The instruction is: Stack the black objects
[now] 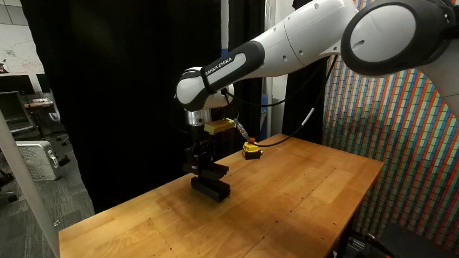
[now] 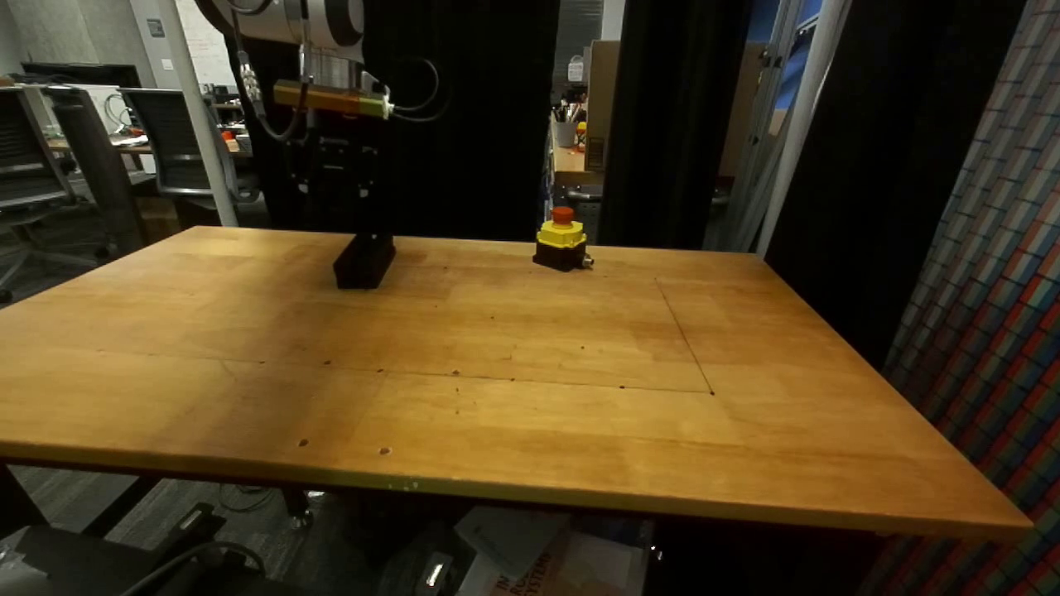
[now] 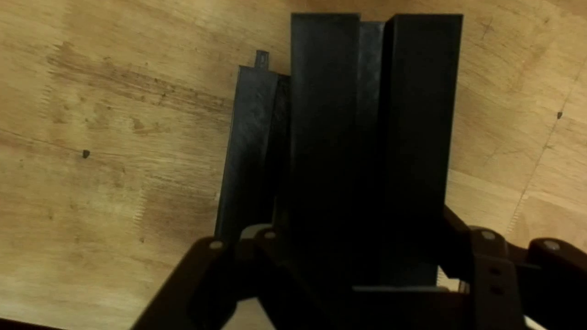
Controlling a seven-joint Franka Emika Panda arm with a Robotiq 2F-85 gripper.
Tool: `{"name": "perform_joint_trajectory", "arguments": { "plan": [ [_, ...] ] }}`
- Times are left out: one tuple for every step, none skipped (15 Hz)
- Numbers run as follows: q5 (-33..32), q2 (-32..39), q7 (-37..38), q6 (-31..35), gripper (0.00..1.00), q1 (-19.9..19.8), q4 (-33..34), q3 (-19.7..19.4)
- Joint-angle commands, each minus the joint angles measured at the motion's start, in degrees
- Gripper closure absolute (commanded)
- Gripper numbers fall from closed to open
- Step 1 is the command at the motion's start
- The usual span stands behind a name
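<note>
In an exterior view the bench [image 2: 530,323] lay open from the black bars [image 2: 358,269] to its near edge. Along the far side, the yellow-and-red button [image 2: 561,236] stood well apart from them, a dark curtain [image 2: 480,157] behind. Beneath the tool [image 3: 360,217], bars blocked the way down.

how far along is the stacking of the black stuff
Partway, it seems: a lower black object lies on the table as a base. In hand: the gripper grips an upper black object above it. Left: probably lining them up and letting go, since the wrist view shows the lower one sticking out to one side. Whether the two touch, I can't tell.
</note>
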Motion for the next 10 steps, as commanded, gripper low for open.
{"name": "perform_joint_trajectory", "arguments": {
  "plan": [
    [-1.00,3.17,-0.36,-0.55,0.55,0.90,5.24,-0.37],
    [-1.14,3.75,-0.34,-0.69,0.55,1.04,5.85,-0.46],
    [-1.21,4.17,-0.44,-0.95,0.55,1.10,6.38,-0.50],
    [-1.45,4.89,-0.46,-0.97,0.55,1.27,6.95,-0.62],
    [-1.75,5.32,-0.43,-0.82,0.55,1.38,7.29,-0.78],
    [-2.04,5.71,-0.57,-0.96,0.55,1.36,7.65,-0.83],
    [-2.42,6.31,-0.46,-0.83,0.55,1.38,8.02,-0.97],
    [-2.62,6.53,-0.27,-0.82,0.55,1.34,8.16,-1.09],
    [-2.73,6.81,-0.39,-0.83,0.55,1.22,8.37,-1.16],
    [-2.96,7.15,-0.17,-0.55,0.55,1.25,8.50,-1.36]
  ]
}}
